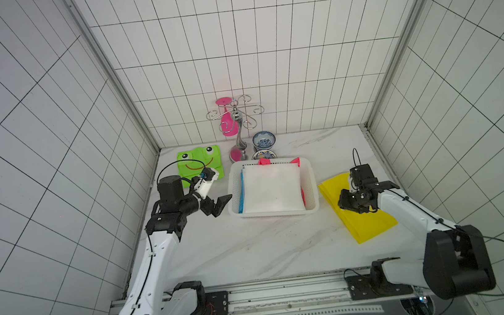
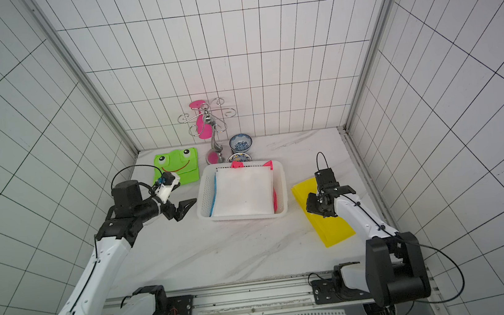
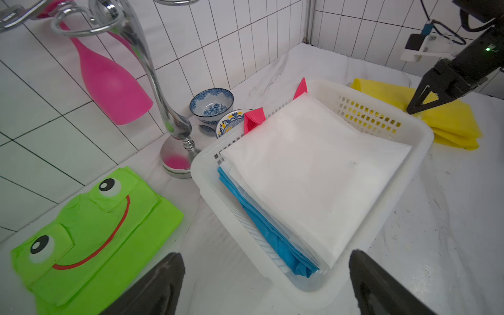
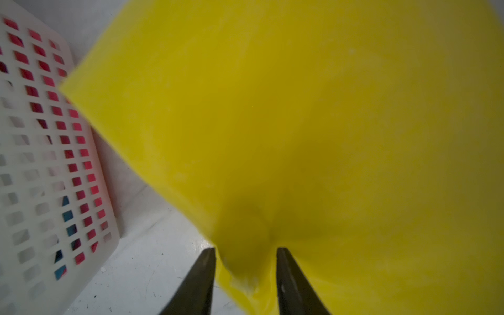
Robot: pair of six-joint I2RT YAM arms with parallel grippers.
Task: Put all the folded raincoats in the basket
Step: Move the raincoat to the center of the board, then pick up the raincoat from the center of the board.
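Note:
A yellow folded raincoat (image 1: pixel 365 226) (image 2: pixel 333 229) (image 3: pixel 450 120) lies flat on the table just right of the white perforated basket (image 1: pixel 234 179) (image 2: pixel 204 186) (image 3: pixel 425 136) (image 4: pixel 41 163). My right gripper (image 1: pixel 349 202) (image 2: pixel 316 206) (image 4: pixel 245 253) is down on its near-left part, jaws apart, with a raised pucker of yellow raincoat (image 4: pixel 300 109) between the fingers. The basket holds a white folded raincoat (image 1: pixel 272 188) on top of blue (image 3: pixel 261 226) and pink (image 3: pixel 253 118) ones. My left gripper (image 1: pixel 222 204) (image 2: pixel 185 208) (image 3: pixel 266 255) hangs wide open and empty beside the basket's left wall.
A green frog-face raincoat (image 1: pixel 199 161) (image 3: pixel 95 231) lies at the back left. Behind the basket stand a chrome hook rack (image 1: pixel 239 124) with a pink glass (image 1: pixel 227 125) hanging on it, and two small blue-patterned bowls (image 1: pixel 264 140). Tiled walls close in three sides.

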